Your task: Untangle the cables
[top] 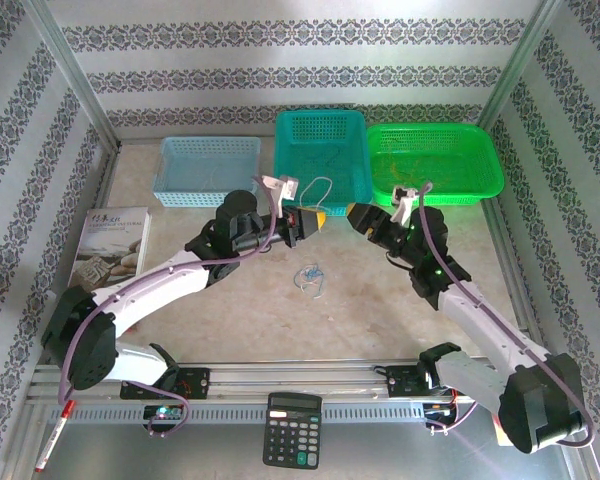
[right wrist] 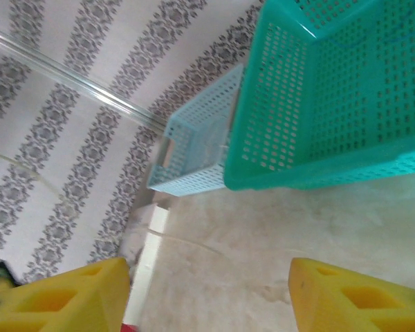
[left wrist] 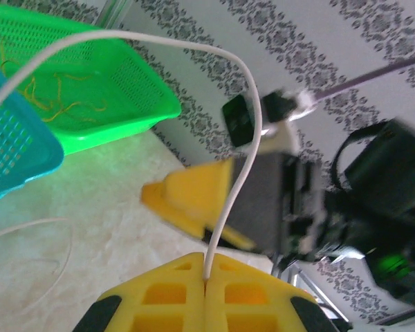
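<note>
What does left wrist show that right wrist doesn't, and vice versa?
Left wrist, not right wrist: the left fingers shut on a thin white cable that arcs upward, and the green basket holding orange wires.
Right wrist, not left wrist: the light blue basket.
Both: the teal basket, the tabletop, and the right fingers, which stand apart with nothing between them in right wrist.

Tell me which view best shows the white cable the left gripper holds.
Left wrist: the white cable rises from between the left gripper's shut fingers and arcs overhead, clear throughout. Top external shows it as a faint thin loop before the teal basket.
</note>
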